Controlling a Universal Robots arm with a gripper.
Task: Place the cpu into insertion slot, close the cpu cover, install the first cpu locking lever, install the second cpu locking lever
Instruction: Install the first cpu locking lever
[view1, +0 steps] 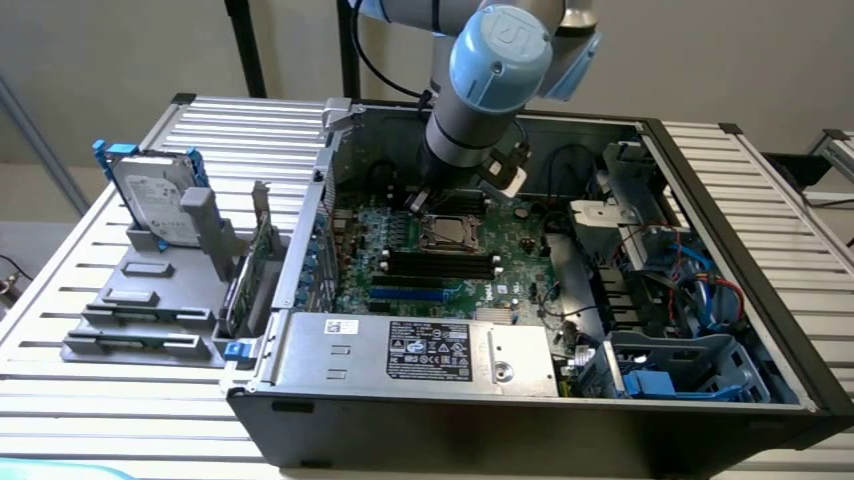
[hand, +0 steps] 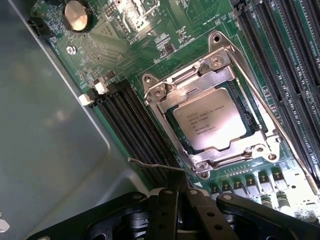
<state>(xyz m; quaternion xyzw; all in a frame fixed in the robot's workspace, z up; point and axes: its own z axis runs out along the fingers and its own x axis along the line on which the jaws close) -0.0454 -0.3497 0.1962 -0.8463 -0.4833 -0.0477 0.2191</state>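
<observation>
The cpu lies silver face up in the insertion slot, amid green circuit board. The cpu cover is down over it, its window framing the chip. One thin locking lever runs along the socket's side. A second thin lever sticks out from the socket's corner over the black memory slots. My gripper hangs inside the computer case just above the socket's far edge. Its black body shows close to the second lever's end, holding nothing that I can see.
A large grey labelled metal box sits at the case's front. More memory slots flank the socket's other side. A coin battery is on the board. A hard drive stands on a grey rack at the exterior view's left. Blue and red cables run behind the right bay.
</observation>
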